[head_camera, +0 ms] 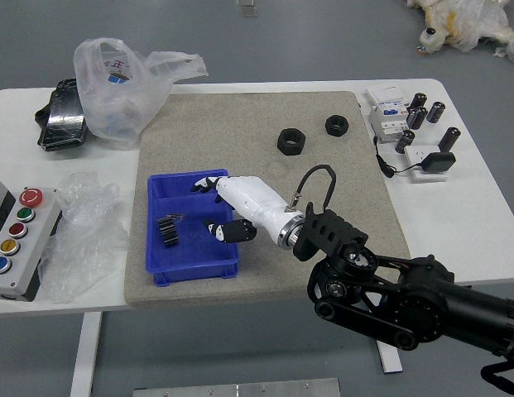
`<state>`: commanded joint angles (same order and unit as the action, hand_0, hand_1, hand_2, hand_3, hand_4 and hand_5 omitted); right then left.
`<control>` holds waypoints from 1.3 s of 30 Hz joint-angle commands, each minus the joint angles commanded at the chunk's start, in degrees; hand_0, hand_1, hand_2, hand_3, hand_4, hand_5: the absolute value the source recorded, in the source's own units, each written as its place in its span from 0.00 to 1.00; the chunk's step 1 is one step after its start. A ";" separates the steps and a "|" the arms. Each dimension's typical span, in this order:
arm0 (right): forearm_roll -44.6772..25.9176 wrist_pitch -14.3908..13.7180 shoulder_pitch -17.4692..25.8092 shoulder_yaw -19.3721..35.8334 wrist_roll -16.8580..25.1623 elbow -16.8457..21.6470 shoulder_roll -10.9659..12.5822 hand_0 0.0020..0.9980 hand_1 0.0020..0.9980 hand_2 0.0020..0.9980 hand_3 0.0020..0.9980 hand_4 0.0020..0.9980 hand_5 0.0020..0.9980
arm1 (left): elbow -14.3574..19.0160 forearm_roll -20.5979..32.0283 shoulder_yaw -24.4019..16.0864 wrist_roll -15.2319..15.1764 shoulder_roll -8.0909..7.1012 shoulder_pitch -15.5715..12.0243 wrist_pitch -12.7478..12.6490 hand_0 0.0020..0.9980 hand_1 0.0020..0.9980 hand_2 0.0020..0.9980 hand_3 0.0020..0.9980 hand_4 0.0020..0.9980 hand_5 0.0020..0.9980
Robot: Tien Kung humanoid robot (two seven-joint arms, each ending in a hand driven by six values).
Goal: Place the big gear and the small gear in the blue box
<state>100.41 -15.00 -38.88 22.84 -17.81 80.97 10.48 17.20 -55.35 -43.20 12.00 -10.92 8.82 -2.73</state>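
We count one blue box [190, 273], one dark ribbed gear [168, 231] and one robot hand, the right hand [217, 204], reaching over the box's right side. Its fingers are apart, with a gap between the upper ones and the thumb, and they clamp on nothing. We see the gear inside the box, to the left of the fingertips and apart from them. Just beside it is a small thing [178, 217] we cannot make out. The box rests on a grey mat [281, 112], where we also count two black nuts [291, 141], near each other beyond the hand. On the left we find one control box [23, 248] with five round buttons and one white plastic bag [124, 91] whose contents we cannot tell.
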 joint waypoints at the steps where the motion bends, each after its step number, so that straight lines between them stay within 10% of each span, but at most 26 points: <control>1: -0.08 -0.50 0.28 0.70 0.23 0.16 0.13 0.43 0.63 0.77 0.78 0.59 0.05 | 0.00 0.02 0.02 -0.01 0.02 -0.01 -0.01 0.65 0.54 0.54 0.65 0.66 0.16; 15: -1.60 -1.63 9.95 14.97 0.30 0.89 10.18 0.39 0.62 0.77 0.76 0.61 0.04 | -0.13 0.42 0.14 -0.22 -0.10 -0.34 -0.18 0.64 0.54 0.54 0.65 0.66 0.16; 27: -12.38 -7.77 20.91 14.38 8.56 0.82 8.25 0.39 0.61 0.76 0.74 0.63 0.04 | -0.31 -0.17 -0.35 -0.34 0.08 -0.36 -0.09 0.64 0.54 0.54 0.65 0.66 0.16; 39: -17.57 -8.15 22.22 12.19 10.80 1.69 8.31 0.39 0.61 0.75 0.73 0.65 0.04 | -0.30 -0.16 -0.34 -0.39 0.03 -0.41 -0.07 0.64 0.54 0.54 0.65 0.66 0.16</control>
<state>82.84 -23.15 -16.66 35.02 -7.01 82.65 18.79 16.90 -55.50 -43.54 11.61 -10.90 8.41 -2.81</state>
